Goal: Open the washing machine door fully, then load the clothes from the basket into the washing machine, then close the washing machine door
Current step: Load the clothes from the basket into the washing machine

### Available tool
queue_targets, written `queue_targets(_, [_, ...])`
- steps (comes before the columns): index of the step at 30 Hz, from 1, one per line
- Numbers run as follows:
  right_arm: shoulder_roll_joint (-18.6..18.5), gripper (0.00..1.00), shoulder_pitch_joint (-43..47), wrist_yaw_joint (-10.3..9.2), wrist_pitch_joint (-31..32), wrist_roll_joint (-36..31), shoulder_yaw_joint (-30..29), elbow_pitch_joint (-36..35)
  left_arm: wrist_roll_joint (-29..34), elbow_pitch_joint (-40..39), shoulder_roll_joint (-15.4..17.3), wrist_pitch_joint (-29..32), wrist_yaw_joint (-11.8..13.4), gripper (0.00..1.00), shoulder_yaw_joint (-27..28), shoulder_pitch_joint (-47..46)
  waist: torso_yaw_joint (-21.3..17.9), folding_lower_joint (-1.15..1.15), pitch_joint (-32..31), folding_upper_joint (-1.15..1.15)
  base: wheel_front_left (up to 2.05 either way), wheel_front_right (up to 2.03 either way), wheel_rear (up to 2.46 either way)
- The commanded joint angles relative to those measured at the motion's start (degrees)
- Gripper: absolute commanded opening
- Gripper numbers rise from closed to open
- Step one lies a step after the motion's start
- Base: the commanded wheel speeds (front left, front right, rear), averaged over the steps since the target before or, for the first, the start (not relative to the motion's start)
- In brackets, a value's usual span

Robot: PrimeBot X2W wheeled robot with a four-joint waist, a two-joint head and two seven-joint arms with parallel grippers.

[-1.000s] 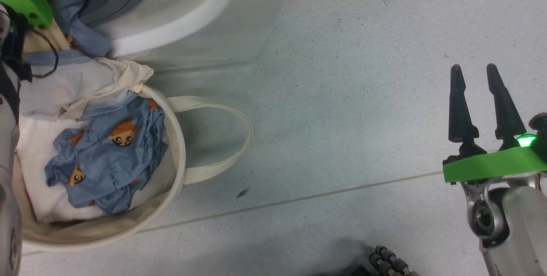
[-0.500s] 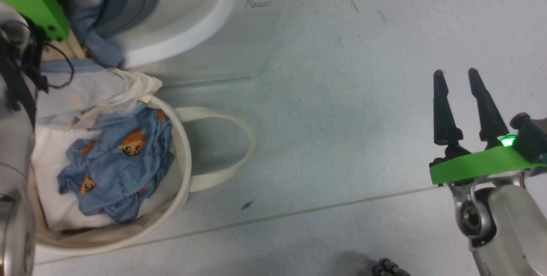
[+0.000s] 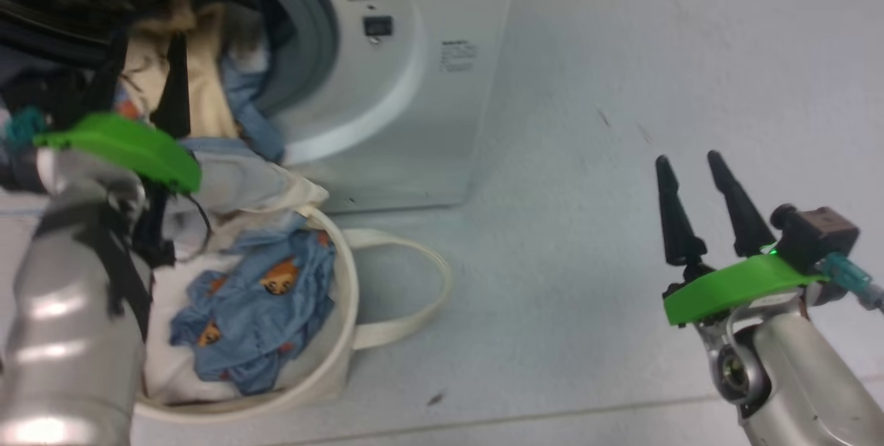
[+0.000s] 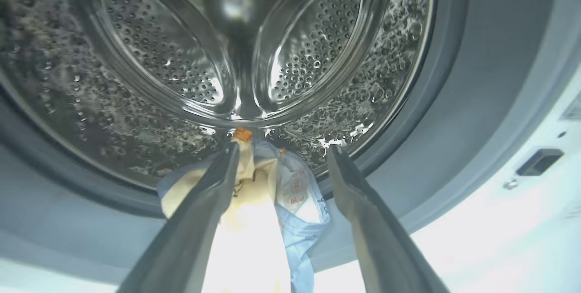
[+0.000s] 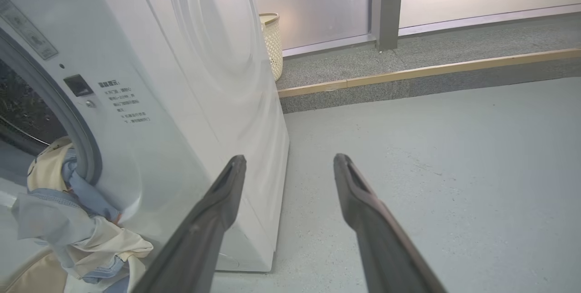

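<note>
The white washing machine (image 3: 428, 121) stands with its mouth uncovered; the door is out of view. My left gripper (image 3: 146, 45) reaches into that mouth, open. In the left wrist view its fingers (image 4: 213, 184) stand apart before the steel drum (image 4: 181, 70), with a cream and light blue garment (image 4: 258, 193) loose between them, draped over the lip. That cloth (image 3: 207, 94) hangs down toward the basket (image 3: 345, 294). More blue clothes (image 3: 255, 308) with orange prints lie in the basket on white padding. My right gripper (image 3: 697, 163) hovers open over the floor, far right.
The basket's loop handle (image 3: 428, 280) lies on the grey floor beside the washer's corner. In the right wrist view, between my open right gripper (image 5: 289, 159) and a raised step (image 5: 408, 75), the floor is bare; a wicker bin (image 5: 271, 43) stands behind the washer (image 5: 204, 80).
The head camera has swung up toward the washer, so the whole picture shifted. My left gripper has opened at the drum mouth, letting go of the garment. The right gripper stays open.
</note>
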Motion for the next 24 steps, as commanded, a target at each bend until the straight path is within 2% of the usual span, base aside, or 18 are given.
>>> queue_targets(1, [-0.96,1.00,-0.32,0.03,-0.79,0.49,1.95,-0.75,-0.67,-4.95,1.49,-0.65,-0.38,1.00,2.72,3.31,3.70,0.01,-4.89,0.00,0.00,0.00,0.00])
queue_targets(8, [-1.65,1.00,1.74,0.03,-1.70,1.03,3.74,1.79,-0.83,-18.31,1.09,-0.66,-0.85,1.00,4.87,17.60,6.86,0.01,-12.80,0.00,0.00,0.00,0.00])
queue_targets(15, [-1.30,1.00,4.71,0.03,-1.80,-1.21,2.25,1.05,0.90,-23.62,2.10,-0.66,-0.87,1.00,5.89,27.82,7.74,0.01,-17.73,0.00,0.00,0.00,0.00])
queue_targets(24, [0.58,1.00,7.50,0.03,-1.81,-3.89,0.16,0.17,2.49,-28.63,0.67,-0.66,-0.66,1.00,8.52,36.42,8.51,0.01,-19.82,0.00,0.00,0.00,0.00])
